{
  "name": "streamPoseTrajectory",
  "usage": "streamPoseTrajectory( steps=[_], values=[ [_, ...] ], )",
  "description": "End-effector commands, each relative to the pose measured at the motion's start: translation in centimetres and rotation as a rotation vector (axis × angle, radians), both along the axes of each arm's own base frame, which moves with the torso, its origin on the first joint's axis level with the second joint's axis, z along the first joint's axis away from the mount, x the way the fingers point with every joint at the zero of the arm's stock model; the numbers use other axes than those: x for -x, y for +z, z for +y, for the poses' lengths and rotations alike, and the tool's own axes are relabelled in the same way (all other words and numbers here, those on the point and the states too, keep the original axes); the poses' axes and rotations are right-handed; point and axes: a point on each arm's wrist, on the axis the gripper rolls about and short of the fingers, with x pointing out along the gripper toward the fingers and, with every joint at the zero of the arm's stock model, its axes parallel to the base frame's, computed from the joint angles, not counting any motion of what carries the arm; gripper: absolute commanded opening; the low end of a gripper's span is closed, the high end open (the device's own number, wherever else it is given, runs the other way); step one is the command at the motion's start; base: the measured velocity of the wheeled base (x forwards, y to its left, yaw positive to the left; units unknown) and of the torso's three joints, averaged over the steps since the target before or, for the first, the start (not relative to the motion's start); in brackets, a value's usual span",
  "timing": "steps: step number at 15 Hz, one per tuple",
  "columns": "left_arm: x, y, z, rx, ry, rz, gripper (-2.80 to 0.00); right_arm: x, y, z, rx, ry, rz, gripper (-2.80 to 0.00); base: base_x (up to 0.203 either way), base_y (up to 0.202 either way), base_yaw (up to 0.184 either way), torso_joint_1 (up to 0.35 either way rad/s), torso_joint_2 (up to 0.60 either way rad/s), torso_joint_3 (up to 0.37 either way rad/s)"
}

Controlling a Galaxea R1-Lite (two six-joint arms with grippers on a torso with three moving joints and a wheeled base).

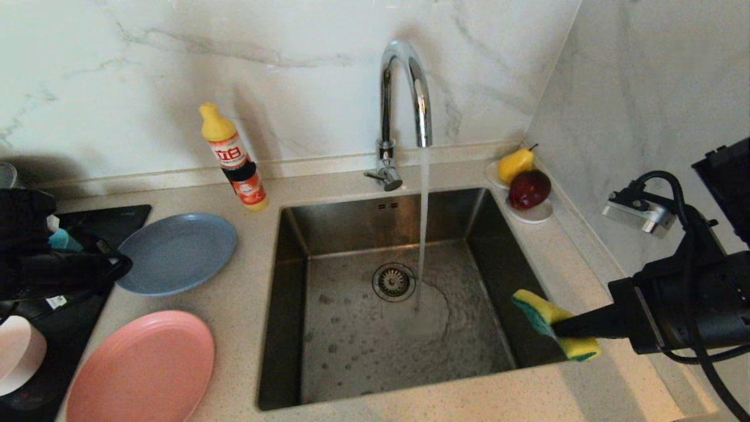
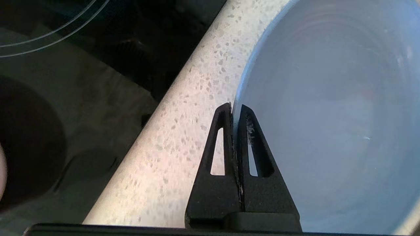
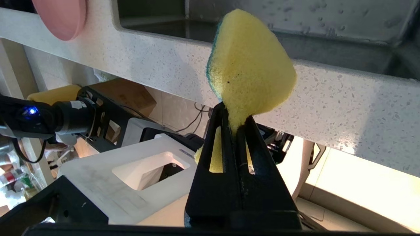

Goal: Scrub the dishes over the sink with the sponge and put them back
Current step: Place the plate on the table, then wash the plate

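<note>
Across the middle of the head view we see the speckled counter (image 1: 246, 293), and sunk into it the sink (image 1: 293, 328), the largest container here. It holds only water: a stream falls from the faucet (image 1: 404, 88) at upper centre and lands just right of the drain strainer (image 1: 394, 281), spreading in ripples over the wet steel floor.

At centre left the grey-blue plate (image 1: 176, 252) lies flat on the counter with nothing on it. Our left pincer (image 2: 235, 109) is clenched on its rim, one finger on each side of the edge. At lower left the pink plate (image 1: 143, 369) lies flat and bare, near the sink's left wall. A pale bowl (image 1: 17, 351) shows partly at the left edge; we cannot tell its contents.

At upper right, beside the sink's far corner, a small white dish (image 1: 536, 214) holds a yellow pear (image 1: 515, 164) and a dark red apple (image 1: 529, 189), touching each other. A detergent bottle (image 1: 233, 158) leans near the wall, upper left of the sink.

At lower right, our right pincer (image 3: 234, 123) is clamped on the sponge (image 1: 554, 322), squeezing it out of shape over the sink's right rim.
</note>
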Motion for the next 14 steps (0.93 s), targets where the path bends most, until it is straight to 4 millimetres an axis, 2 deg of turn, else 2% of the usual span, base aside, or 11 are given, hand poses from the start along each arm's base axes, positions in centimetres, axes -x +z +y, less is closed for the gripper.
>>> streamPoseTrajectory(
  steps=[1,2,4,6,10,11,13,14],
  values=[
    [-0.5,-1.4,0.3,0.017,0.001,0.034,-2.80,-0.4,-0.5,0.2,0.010,-0.001,0.024,-2.80,0.000,0.000,0.000,0.000,0.00,0.000],
    [-0.4,-1.2,0.2,0.016,0.002,0.029,0.00,-0.4,-0.5,0.2,0.011,-0.001,0.026,-2.80,0.000,0.000,0.000,0.000,0.00,0.000],
    [0.0,-0.2,0.0,0.001,0.001,-0.001,0.00,-0.5,-0.5,0.3,0.011,-0.001,0.025,-2.80,0.000,0.000,0.000,0.000,0.00,0.000],
    [0.7,1.6,-0.3,-0.024,0.000,-0.053,0.00,-0.6,-0.9,0.3,0.019,-0.004,0.039,-2.80,0.000,0.000,0.000,0.000,0.00,0.000],
    [4.6,6.5,-1.9,-0.086,-0.014,-0.138,0.00,-0.4,-0.5,0.2,0.012,-0.004,0.023,-2.80,0.000,0.000,0.000,0.000,0.00,0.000],
    [5.8,6.4,-2.5,-0.112,-0.049,-0.066,-2.80,-0.3,-0.5,0.1,0.011,-0.004,0.021,-2.80,0.000,0.000,0.000,0.000,0.00,0.000],
    [7.2,4.2,-3.0,-0.154,-0.116,0.050,-2.80,-0.1,-0.7,-0.2,0.013,-0.013,0.026,-2.80,0.000,0.000,0.000,0.000,0.00,0.000],
    [8.3,3.8,-3.5,-0.185,-0.148,0.084,-2.80,0.0,-0.6,-0.3,0.012,-0.016,0.023,-2.80,0.000,0.000,0.000,0.000,0.00,0.000]
  ],
)
